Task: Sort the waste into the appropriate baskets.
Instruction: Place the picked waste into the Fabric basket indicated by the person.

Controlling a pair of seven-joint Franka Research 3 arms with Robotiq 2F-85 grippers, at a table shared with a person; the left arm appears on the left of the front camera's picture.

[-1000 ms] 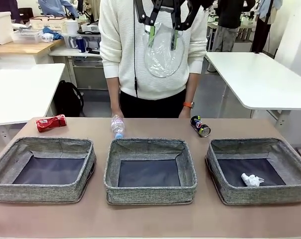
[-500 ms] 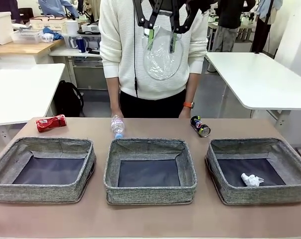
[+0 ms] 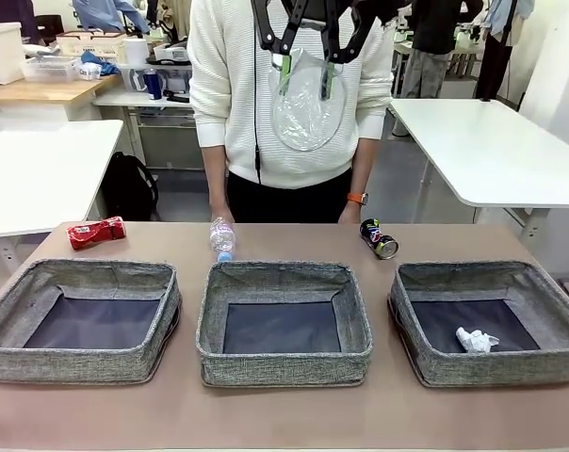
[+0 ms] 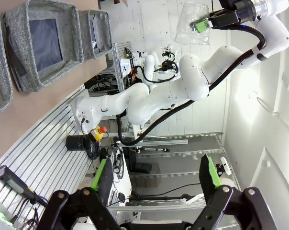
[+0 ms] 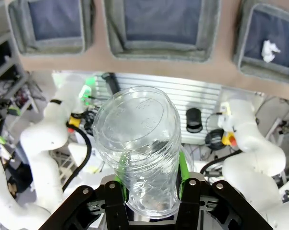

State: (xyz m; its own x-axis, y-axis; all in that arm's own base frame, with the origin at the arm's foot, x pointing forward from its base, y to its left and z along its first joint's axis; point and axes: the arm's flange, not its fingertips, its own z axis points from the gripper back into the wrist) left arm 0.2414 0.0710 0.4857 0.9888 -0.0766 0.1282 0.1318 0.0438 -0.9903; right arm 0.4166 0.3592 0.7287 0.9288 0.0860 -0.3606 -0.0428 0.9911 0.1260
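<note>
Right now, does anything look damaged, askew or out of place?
The red can at the far left looks crumpled. The bottle and dark can lie on their sides outside the baskets. The clear cup, pinched in the right gripper, looks dented at the pads.

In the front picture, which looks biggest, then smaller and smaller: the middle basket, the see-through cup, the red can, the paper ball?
1. middle grey woven-fabric bin
2. clear plastic cup, up high, possibly nearer the camera
3. red metal can
4. small white paper wad
</note>
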